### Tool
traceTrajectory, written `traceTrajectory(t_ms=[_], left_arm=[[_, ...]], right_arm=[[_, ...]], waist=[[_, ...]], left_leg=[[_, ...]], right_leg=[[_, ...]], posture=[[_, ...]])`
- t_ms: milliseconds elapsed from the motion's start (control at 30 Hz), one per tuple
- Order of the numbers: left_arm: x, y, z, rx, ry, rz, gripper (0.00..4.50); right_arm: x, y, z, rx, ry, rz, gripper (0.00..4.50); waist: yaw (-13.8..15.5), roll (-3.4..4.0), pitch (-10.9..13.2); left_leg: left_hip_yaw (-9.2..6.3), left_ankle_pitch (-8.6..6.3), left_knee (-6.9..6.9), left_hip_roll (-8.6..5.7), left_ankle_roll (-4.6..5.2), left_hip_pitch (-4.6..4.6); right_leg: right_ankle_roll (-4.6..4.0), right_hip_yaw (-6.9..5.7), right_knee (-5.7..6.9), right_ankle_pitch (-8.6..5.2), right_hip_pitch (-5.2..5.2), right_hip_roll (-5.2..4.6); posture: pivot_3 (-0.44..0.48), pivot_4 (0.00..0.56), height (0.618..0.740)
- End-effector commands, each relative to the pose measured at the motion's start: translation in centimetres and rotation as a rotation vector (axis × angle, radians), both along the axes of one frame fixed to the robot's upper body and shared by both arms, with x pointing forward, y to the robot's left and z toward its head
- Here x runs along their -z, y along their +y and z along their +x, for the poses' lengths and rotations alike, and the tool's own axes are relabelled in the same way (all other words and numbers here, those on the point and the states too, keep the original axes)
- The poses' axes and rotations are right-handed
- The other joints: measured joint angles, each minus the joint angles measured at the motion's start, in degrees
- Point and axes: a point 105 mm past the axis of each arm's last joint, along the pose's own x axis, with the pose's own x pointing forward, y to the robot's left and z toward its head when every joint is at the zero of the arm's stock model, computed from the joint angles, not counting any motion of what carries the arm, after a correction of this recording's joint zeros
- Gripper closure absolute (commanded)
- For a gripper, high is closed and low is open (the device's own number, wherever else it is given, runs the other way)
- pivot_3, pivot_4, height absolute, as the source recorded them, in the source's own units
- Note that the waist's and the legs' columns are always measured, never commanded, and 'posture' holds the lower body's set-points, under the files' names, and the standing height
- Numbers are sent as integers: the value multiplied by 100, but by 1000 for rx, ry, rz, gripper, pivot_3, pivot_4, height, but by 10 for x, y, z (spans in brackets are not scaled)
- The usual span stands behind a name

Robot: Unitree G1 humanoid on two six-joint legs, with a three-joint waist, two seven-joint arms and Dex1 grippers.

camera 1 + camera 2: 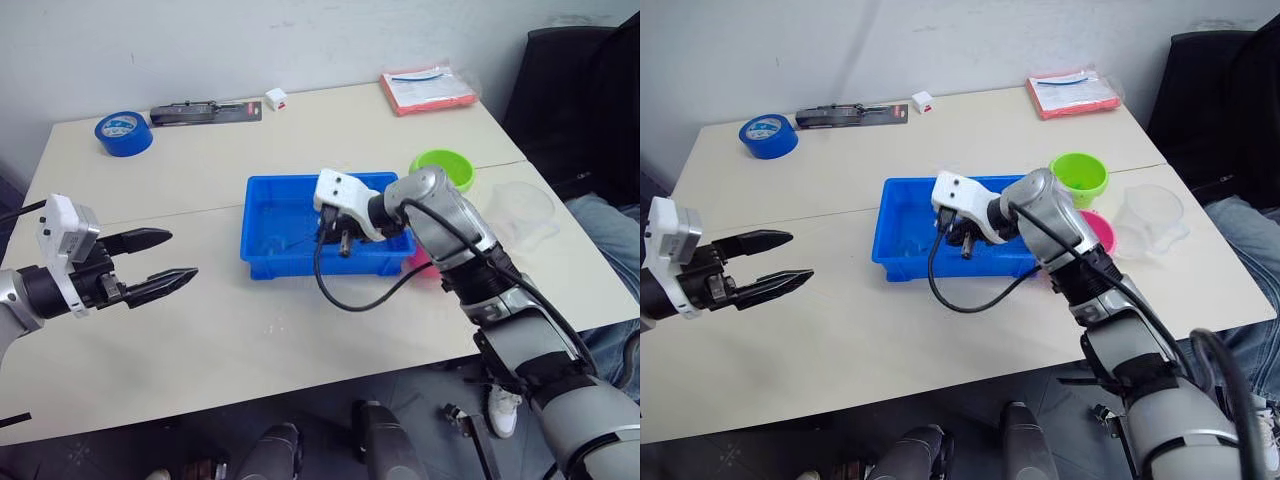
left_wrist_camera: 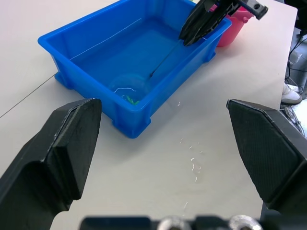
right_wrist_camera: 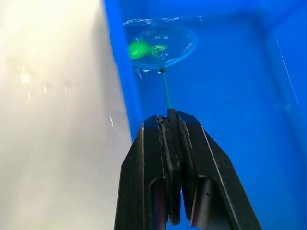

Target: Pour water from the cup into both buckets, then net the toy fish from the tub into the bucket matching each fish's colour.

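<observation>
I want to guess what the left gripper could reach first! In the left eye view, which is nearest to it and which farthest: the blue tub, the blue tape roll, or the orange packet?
From the open left gripper:
1. Shallow rectangular blue plastic tub, mid-table, to its right.
2. Round blue tape roll, at the far left corner.
3. Flat orange packet, at the far right corner.

No text, number or brand can be read here. The blue tape roll [image 1: 124, 133] at the far left of the table has a white label on its top, and the red packet [image 1: 428, 90] at the far right shows white marks, but both are illegible.
</observation>
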Motion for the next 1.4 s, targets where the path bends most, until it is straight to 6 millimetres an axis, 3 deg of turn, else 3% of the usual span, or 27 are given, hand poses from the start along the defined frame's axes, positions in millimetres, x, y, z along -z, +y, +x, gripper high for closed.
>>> traceTrajectory(t_ms=[33, 667, 1067, 1200, 1400], left_arm=[[-10, -3, 0, 18, -51, 0, 0], [-16, -13, 19, 82, -98, -27, 0], [-17, -28, 34, 158, -116, -65, 0], [-17, -28, 36, 160, -118, -70, 0], [-16, -33, 41, 181, -117, -76, 0]], right_arm=[[-21, -1, 2, 60, 45, 108, 3725], [-38, -55, 5, 248, 26, 263, 3725], [-83, -150, -17, 552, -141, 473, 3725], [-89, -189, -15, 734, -224, 472, 3725], [-90, -222, -10, 890, -329, 431, 3725]], waist=[[0, 0, 0], [-28, 0, 0], [77, -1, 0], [74, -1, 0], [76, -1, 0]], left_leg=[[0, 0, 0, 0, 0, 0], [0, 0, -1, 0, 0, -2], [1, -1, 6, -2, 2, -4], [7, -1, 5, -2, 2, -3], [13, -1, 4, -2, 2, -1]], right_leg=[[0, 0, 0, 0, 0, 0], [0, -1, 0, 0, -1, -2], [0, -2, 2, 0, 0, -4], [0, 3, 4, 0, -1, -4], [0, 6, 8, 0, -2, -4]], posture=[[0, 150, 740], [0, 150, 740], [0, 150, 740], [0, 150, 740], [0, 150, 740]])
